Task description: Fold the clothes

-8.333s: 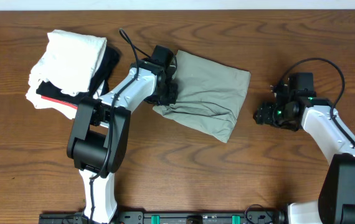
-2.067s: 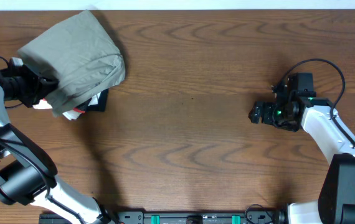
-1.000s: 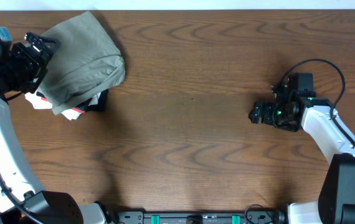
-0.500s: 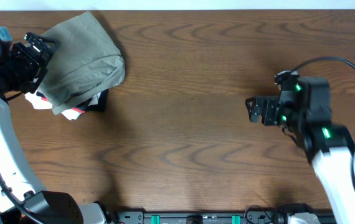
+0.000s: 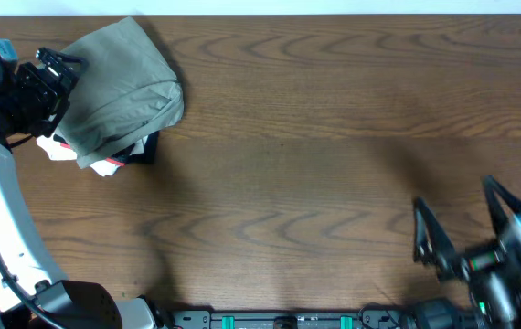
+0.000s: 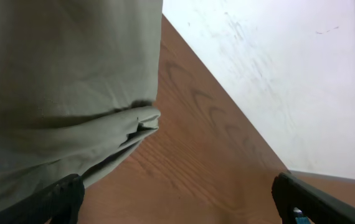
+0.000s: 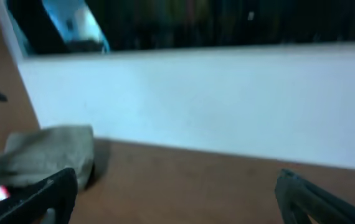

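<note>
Dark brown wood-grain counter fills the overhead view, long grain lines running left to right. A plain white wall rises along its far edge. The right wrist view is badly blurred, but it gives the same pale wall with a dark glassy band above it.

Over in the far left corner sits the large khaki grey-green garment of thin wrinkly cloth. It is bundled into a rough, tilted rectangle. Its long axis runs on a diagonal, from the near left up toward the far right, and one corner points at the wall. A soft rolled fold forms its right edge, and the left wrist camera shows that fold bulging just above the wood. The bundle rests on other clothing: a scrap of white cloth peeks out at its near left, and a black garment shows at the near edge.

The left gripper hangs at the bundle's left edge, jaws spread wide and clamping nothing. Whether a fingertip brushes the cloth is hard to call from here. The right gripper is well apart at the near right, blurred, jaws also gaping and empty above bare wood.
</note>
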Tool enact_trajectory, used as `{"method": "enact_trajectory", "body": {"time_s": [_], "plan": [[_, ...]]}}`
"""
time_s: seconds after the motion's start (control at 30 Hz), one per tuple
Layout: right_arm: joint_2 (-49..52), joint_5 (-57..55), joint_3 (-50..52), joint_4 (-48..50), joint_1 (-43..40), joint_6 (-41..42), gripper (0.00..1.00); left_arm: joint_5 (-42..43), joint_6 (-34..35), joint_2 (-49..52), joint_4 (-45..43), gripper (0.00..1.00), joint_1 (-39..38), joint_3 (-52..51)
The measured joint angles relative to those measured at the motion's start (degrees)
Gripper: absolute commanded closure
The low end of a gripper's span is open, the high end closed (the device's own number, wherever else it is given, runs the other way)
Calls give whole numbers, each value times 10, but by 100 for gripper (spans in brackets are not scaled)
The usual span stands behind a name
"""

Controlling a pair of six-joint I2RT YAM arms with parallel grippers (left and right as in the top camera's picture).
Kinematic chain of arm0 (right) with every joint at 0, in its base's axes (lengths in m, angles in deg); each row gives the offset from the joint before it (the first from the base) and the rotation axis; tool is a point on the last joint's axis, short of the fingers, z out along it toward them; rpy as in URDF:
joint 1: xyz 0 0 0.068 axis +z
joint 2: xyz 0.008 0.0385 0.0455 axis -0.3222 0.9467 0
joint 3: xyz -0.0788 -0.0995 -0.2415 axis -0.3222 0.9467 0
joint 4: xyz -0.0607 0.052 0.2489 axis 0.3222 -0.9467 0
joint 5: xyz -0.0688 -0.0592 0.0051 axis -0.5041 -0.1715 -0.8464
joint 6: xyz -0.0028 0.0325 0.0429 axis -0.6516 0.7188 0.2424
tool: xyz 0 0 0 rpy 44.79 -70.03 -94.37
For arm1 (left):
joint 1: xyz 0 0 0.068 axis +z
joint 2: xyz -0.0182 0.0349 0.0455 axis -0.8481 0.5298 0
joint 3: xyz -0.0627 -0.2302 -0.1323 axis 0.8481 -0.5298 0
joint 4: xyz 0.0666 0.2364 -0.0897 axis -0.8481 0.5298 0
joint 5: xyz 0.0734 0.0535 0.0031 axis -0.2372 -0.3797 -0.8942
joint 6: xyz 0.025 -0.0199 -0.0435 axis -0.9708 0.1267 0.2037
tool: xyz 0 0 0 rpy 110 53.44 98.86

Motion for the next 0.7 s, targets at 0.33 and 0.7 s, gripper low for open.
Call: {"method": "enact_trajectory", "body": {"time_s": [0.33, 0.7], "plan": [[-106, -36, 181, 81, -11, -7, 1, 0, 0, 0, 0, 2, 0, 0], [-108, -44, 403, 386, -15, -56, 1, 0, 0, 0, 0, 2, 0, 0]]}}
